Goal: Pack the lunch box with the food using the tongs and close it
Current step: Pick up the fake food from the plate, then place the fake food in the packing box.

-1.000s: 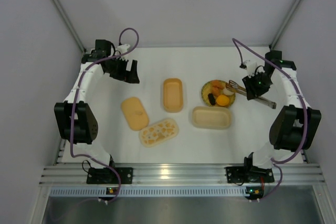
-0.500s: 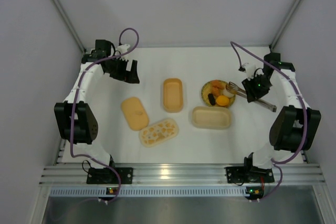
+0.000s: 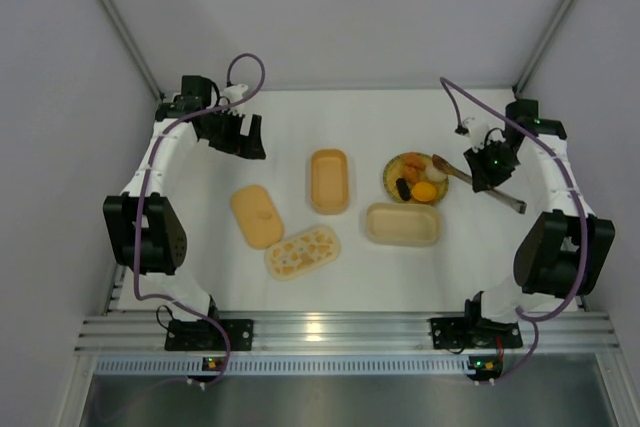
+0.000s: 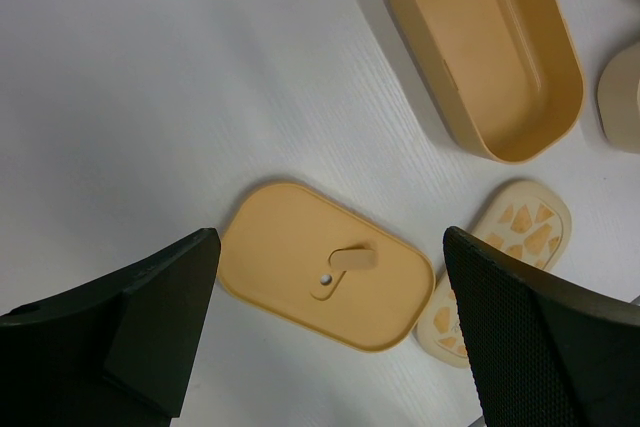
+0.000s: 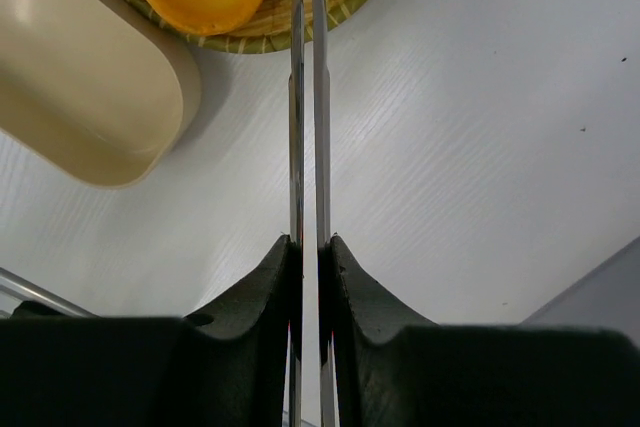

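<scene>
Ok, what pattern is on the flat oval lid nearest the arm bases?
Flat oval lid: cream with irregular orange patches; clearest in the left wrist view.

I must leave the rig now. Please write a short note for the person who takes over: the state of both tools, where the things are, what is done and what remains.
Left tool: open, holding nothing, at the far left of the table.
Right tool: shut on the tongs, whose tips reach over the plate.
Food: on the plate; none is in a box.
Orange box and beige box: both open and empty. Orange lid and patterned lid lie on the table beside them.
Done: the tongs are gripped.
Left: move the food with the tongs into the box, then put the lid on.
</scene>
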